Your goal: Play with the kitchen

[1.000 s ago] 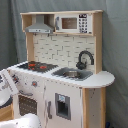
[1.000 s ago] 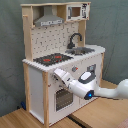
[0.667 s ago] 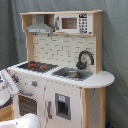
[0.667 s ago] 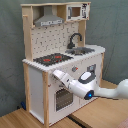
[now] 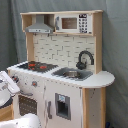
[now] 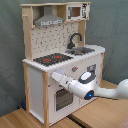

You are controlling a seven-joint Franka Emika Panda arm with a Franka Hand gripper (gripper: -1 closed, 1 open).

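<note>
1. Gripper [image 6: 54,77] at the kitchen [image 6: 60,60] front, just below the hob [image 6: 52,59]; finger spread cannot be told.
2. White arm [image 6: 97,91] extends from the second exterior view's right.
3. Oven door [image 6: 62,97] directly beneath the gripper.
4. Sink [image 5: 72,74] and black tap [image 5: 85,59] right of the hob in the first exterior view.

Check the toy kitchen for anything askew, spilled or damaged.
Nothing stands out. The toy kitchen stands upright, its hob, sink and tap in place, oven door flush. The arm's gripper is at the front panel.
</note>
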